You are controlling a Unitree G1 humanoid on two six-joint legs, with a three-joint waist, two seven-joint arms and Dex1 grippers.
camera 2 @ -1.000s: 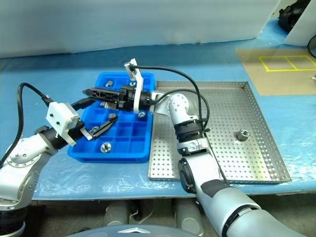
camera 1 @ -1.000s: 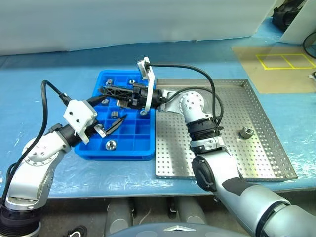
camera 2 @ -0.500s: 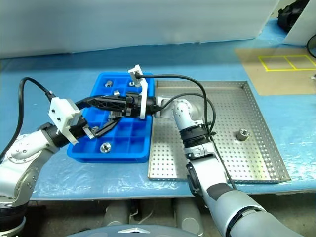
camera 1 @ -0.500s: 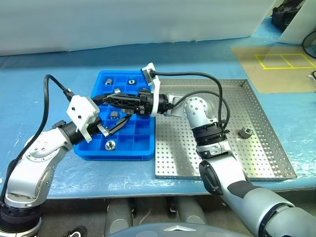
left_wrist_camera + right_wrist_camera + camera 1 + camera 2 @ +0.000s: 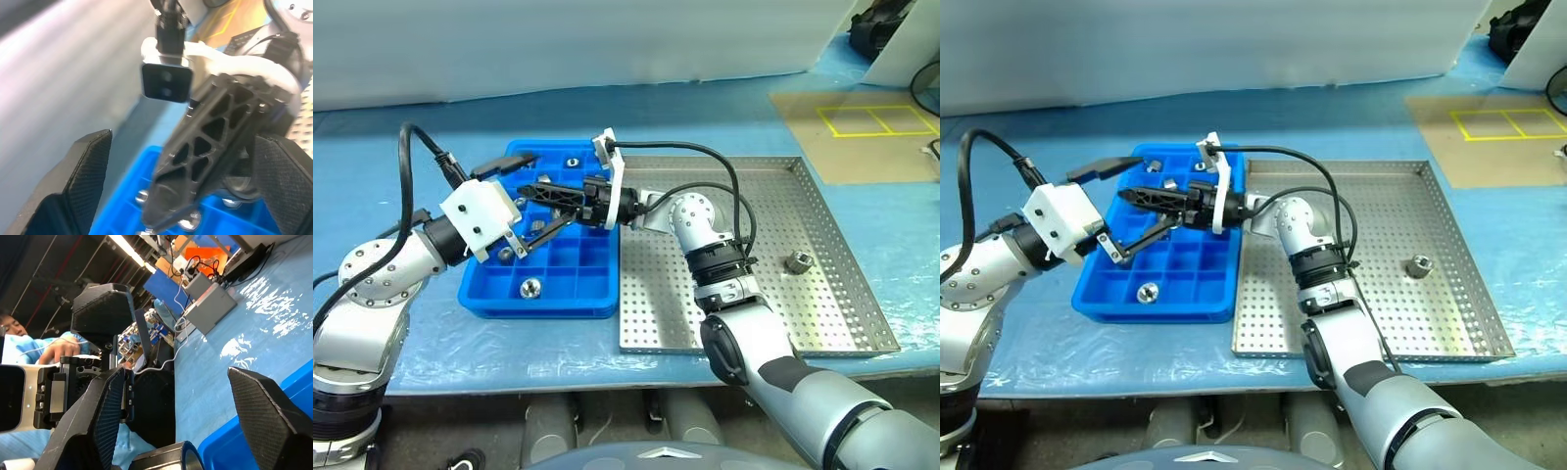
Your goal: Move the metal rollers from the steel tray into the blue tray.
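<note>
Both your grippers hover over the blue tray (image 5: pixel 570 285), left gripper (image 5: pixel 514 201) jaws spread wide, right gripper (image 5: pixel 540 206) jaws parted around a metal roller. Several metal rollers (image 5: pixel 531 287) sit in its compartments; one (image 5: pixel 798 262) lies near the steel tray's (image 5: pixel 822 323) right rim.
</note>
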